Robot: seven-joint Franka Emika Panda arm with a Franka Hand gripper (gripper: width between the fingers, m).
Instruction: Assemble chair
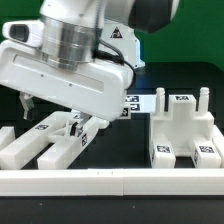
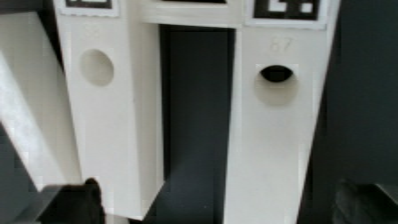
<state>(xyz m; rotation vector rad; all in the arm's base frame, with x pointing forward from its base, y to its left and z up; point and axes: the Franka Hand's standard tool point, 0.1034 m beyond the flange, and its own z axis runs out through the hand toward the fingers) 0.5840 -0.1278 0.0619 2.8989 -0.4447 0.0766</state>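
Note:
A white chair part with two long bars (image 2: 267, 120) and a dark slot between them lies under my gripper (image 2: 217, 208). One bar has an oval hole (image 2: 95, 67), the other a black round hole (image 2: 276, 73). Tags (image 2: 290, 8) sit at its far end. My dark fingertips (image 2: 71, 200) stand wide apart, one at each outer side of the bars, open and holding nothing. In the exterior view the gripper (image 1: 78, 128) is low over these long white pieces (image 1: 55, 148) at the left. A blocky tagged chair part (image 1: 185, 132) stands at the right.
Another long white piece (image 1: 18, 148) lies at the far left. The marker board (image 1: 138, 101) lies flat at the back middle. A long white border rail (image 1: 110, 181) runs along the front. The arm's white body (image 1: 70, 75) hides much of the left back.

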